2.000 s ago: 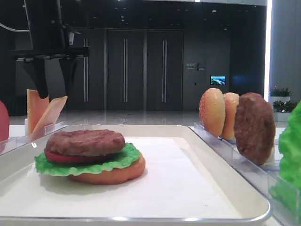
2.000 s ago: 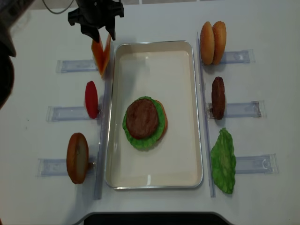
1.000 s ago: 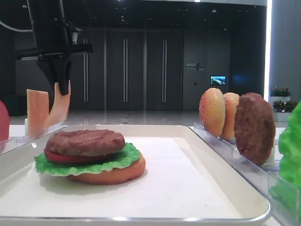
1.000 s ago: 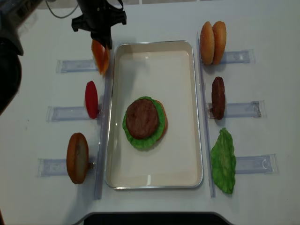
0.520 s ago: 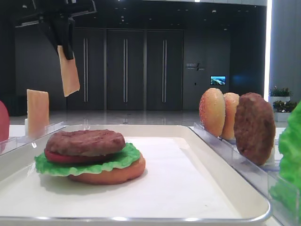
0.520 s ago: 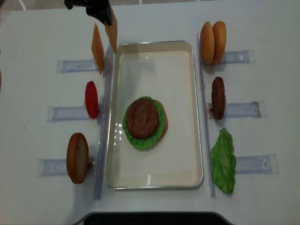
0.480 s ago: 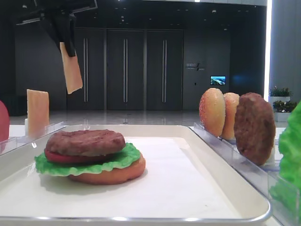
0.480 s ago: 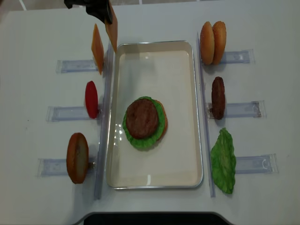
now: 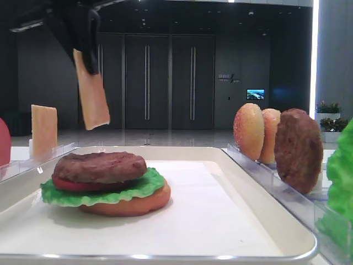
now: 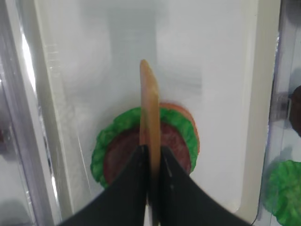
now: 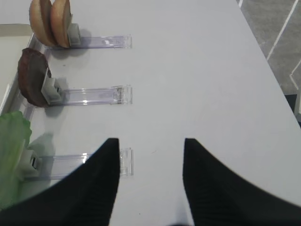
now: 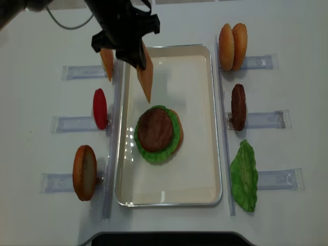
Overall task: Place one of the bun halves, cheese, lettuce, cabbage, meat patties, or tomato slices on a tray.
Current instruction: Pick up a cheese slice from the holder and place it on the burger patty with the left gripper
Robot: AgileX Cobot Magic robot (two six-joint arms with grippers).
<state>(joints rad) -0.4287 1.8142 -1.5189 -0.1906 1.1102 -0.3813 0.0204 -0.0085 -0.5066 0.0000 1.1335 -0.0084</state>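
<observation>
While the left gripper (image 12: 134, 59) pinches the cheese (image 12: 145, 78) by its top edge, the slice hangs above the tray (image 12: 210, 123), not yet on the patty (image 12: 155, 129); lowering and release remain. Right gripper (image 11: 150, 141) stands spread, empty.

The cheese (image 12: 145, 77) is a thin pale tan square, hanging edge-down over the far left part of the tray (image 12: 210, 123). That's a cream rectangle with a rounded rim and a white liner. Sitting mid-tray is a stack: bun half (image 9: 132, 204) at the bottom, ruffled green lettuce (image 12: 141, 148), a red tomato slice (image 9: 69, 184), then a rough brown meat patty (image 12: 155, 128) on top.
</observation>
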